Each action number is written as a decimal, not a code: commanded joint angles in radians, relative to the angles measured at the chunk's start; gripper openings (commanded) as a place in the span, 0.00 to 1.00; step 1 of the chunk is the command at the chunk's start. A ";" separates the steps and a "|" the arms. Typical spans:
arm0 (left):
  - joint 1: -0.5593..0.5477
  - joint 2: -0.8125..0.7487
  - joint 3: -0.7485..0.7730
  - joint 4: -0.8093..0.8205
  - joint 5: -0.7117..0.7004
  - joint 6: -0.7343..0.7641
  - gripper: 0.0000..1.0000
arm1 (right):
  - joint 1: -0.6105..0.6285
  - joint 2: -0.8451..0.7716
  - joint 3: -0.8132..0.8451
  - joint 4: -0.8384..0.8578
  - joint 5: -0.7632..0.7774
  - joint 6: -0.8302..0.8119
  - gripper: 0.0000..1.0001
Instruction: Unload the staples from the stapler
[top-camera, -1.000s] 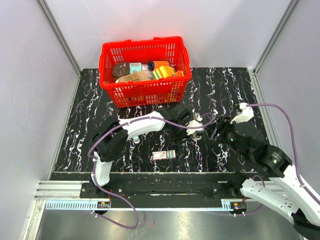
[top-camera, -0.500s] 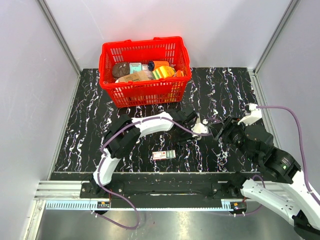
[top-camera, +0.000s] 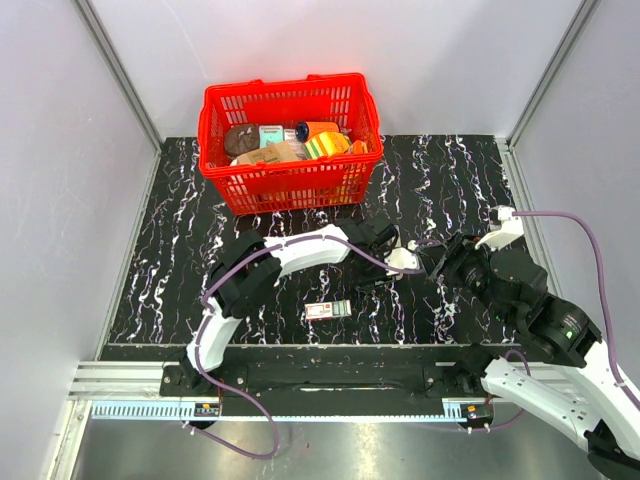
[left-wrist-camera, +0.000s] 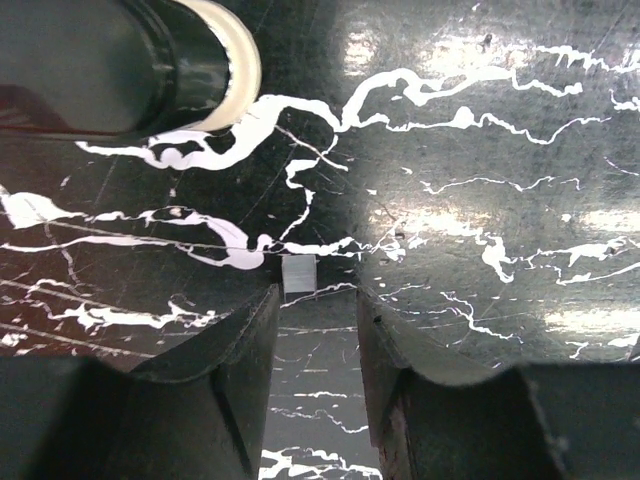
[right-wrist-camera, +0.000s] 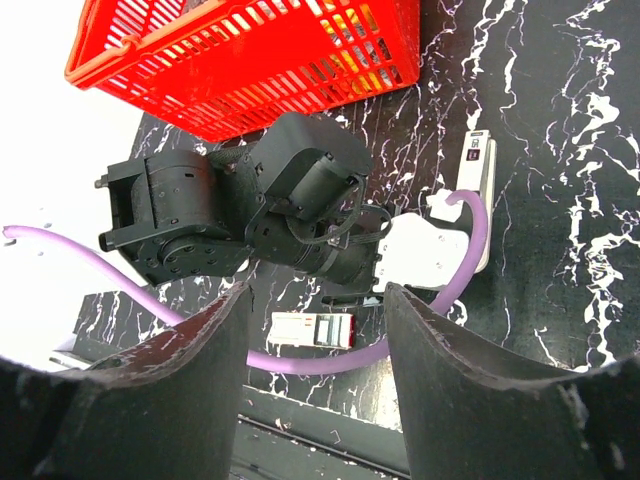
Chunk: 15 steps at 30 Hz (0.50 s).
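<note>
This looks like a robotics lab test cell, not a lived-in room. Plain pale grey panel walls, held by bare aluminium frame posts, box in a black, white-veined marble-pattern worktop on three sides of the left claw. Behind the claw a slotted aluminium mounting rail runs along the near edge, and loose purple cables trail nearby. Beyond the claw stands a red plastic mesh shopping basket holding what seem to be assorted packaged goods, too small to read.
</note>
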 joint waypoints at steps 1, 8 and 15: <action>-0.002 -0.075 0.085 -0.022 -0.044 -0.058 0.41 | -0.004 0.005 0.041 0.053 -0.018 -0.023 0.61; 0.007 -0.109 0.109 -0.022 -0.037 -0.082 0.41 | -0.004 0.007 0.038 0.055 -0.012 -0.030 0.61; 0.009 -0.079 0.072 -0.025 -0.006 0.023 0.43 | -0.005 -0.001 0.038 0.055 -0.001 -0.036 0.61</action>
